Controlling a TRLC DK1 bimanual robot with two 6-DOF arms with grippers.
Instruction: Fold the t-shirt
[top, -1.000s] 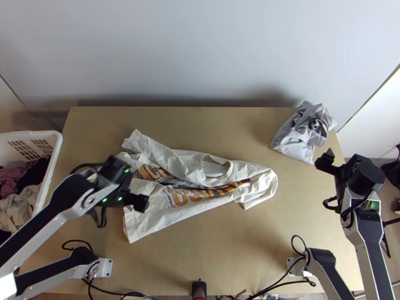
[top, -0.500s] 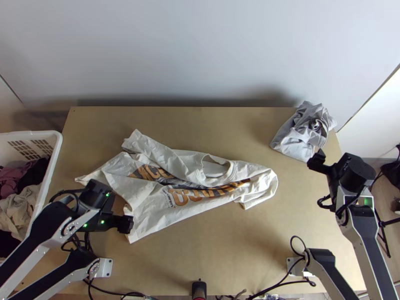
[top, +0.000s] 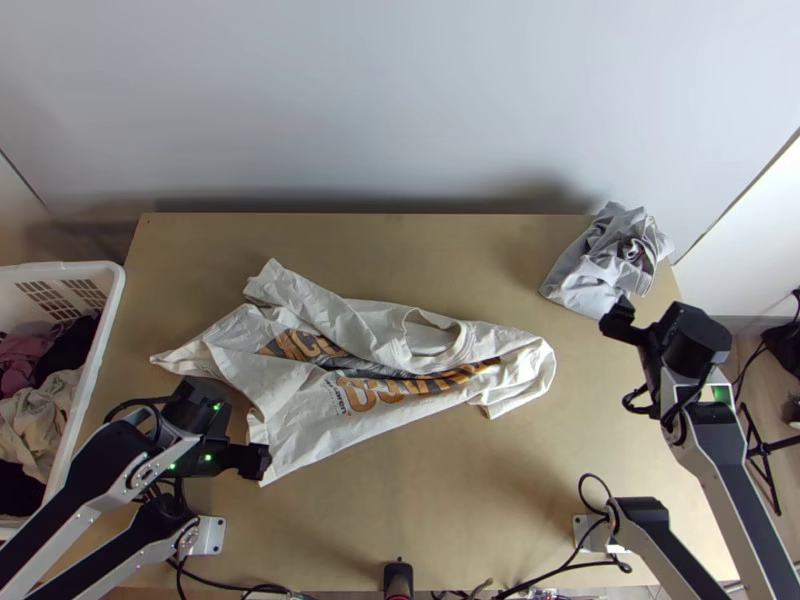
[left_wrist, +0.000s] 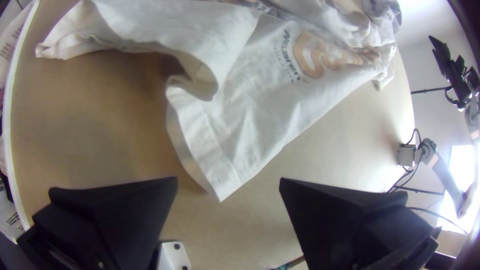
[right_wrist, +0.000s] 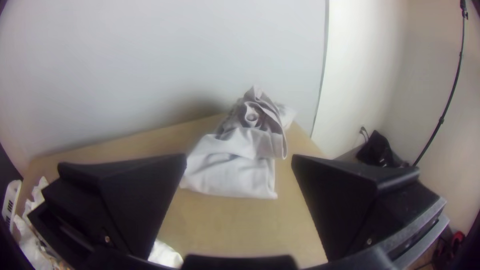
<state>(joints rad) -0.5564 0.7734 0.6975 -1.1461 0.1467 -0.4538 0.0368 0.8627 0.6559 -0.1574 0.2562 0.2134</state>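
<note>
The left gripper (top: 256, 460) is at the lower left of the top view, its two fingers wide apart, with the lower hem corner (left_wrist: 222, 187) of the t-shirt in the gap as the left wrist view shows it, unclamped. From there the cream t-shirt (top: 300, 425) spreads, rumpled and partly doubled over, across the left and centre of the top view, its sleeve end (top: 275, 280) pointing to the upper left and its collar (top: 440, 343) near the middle. Wood shows on all sides of it: a broad band up to the far table edge, another down to the near edge, and open room between its rounded right end and the right gripper (top: 617, 318). That one has its fingers well apart too, at the right of the top view, near the lower edge of a bunched grey cloth (top: 585, 285), which lies against the table's right edge at the upper right. At the far left, a white basket (top: 70, 268) of clothes stands along the left edge of the table (top: 430, 530)
</note>
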